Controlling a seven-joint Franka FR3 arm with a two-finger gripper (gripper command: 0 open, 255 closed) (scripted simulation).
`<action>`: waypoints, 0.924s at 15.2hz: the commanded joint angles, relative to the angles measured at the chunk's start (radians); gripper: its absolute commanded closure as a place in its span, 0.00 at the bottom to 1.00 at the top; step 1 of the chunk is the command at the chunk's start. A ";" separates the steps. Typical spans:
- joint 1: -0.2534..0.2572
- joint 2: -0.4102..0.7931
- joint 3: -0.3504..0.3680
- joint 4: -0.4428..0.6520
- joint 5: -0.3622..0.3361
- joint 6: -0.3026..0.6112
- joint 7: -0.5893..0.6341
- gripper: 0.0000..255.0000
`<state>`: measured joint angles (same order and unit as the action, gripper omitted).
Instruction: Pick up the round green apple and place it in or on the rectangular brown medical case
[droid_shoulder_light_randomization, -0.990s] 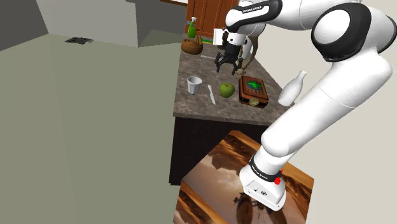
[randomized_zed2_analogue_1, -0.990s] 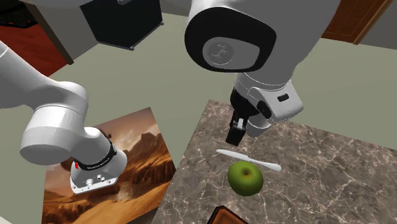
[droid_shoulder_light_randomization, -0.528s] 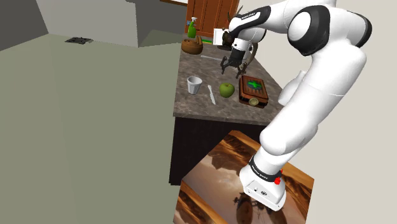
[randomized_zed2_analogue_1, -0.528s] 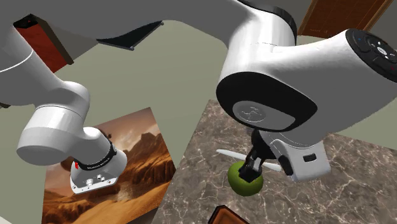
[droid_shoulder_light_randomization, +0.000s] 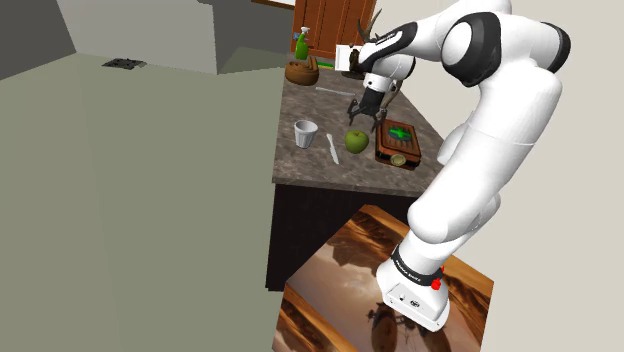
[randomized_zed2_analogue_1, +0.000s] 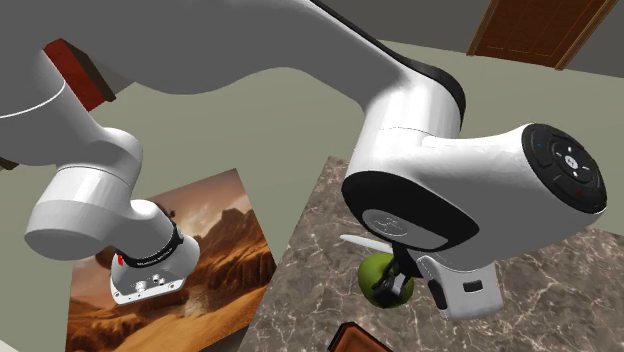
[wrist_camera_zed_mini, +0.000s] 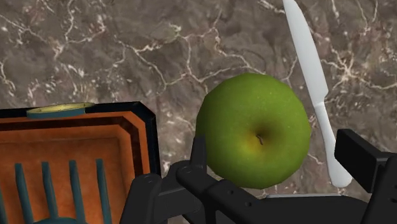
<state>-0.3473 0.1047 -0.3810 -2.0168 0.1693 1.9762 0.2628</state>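
Obs. from remote stn. Hand (wrist_camera_zed_mini: 277, 147) was spread: its two black fingers (wrist_camera_zed_mini: 360, 156) stood apart w/ the green apple (wrist_camera_zed_mini: 253, 130) between them. The case-side finger looked close against the apple's skin, and the knife-side finger stood clear of it. I judged the apple not clasped.

In the shoulder view the arm reached over the marble table (droid_shoulder_light_randomization: 318, 165), w/ the hand (droid_shoulder_light_randomization: 360, 118) pointing down just above the apple (droid_shoulder_light_randomization: 356, 141). Apple sat on the table approx. mid-surface, just left of the brown case (droid_shoulder_light_randomization: 398, 143) in that view but apart from it. The case (wrist_camera_zed_mini: 70, 153) lay flat, w/ an orange-brown top, dark rim and a teal mark. A small yellow-green disc (wrist_camera_zed_mini: 60, 109) sat at its corner.

A white knife (wrist_camera_zed_mini: 312, 83) lay flat just beyond the apple's other side. Further left in the shoulder view was a white cup (droid_shoulder_light_randomization: 306, 133), upright. At the table's far end stood a green spray bottle (droid_shoulder_light_randomization: 302, 44) and a brown bowl (droid_shoulder_light_randomization: 301, 72).

In the second exterior view the arm's wrist hid most of the hand, and the apple (randomized_zed2_analogue_1: 383, 280) showed beneath it.
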 joint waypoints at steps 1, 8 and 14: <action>0.001 0.005 0.001 -0.014 0.004 0.019 -0.003 0.00; 0.000 0.005 0.001 -0.014 0.004 0.019 -0.003 0.00; 0.001 0.005 0.001 -0.014 0.004 0.019 -0.003 1.00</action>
<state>-0.3468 0.1099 -0.3799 -2.0311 0.1730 1.9955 0.2600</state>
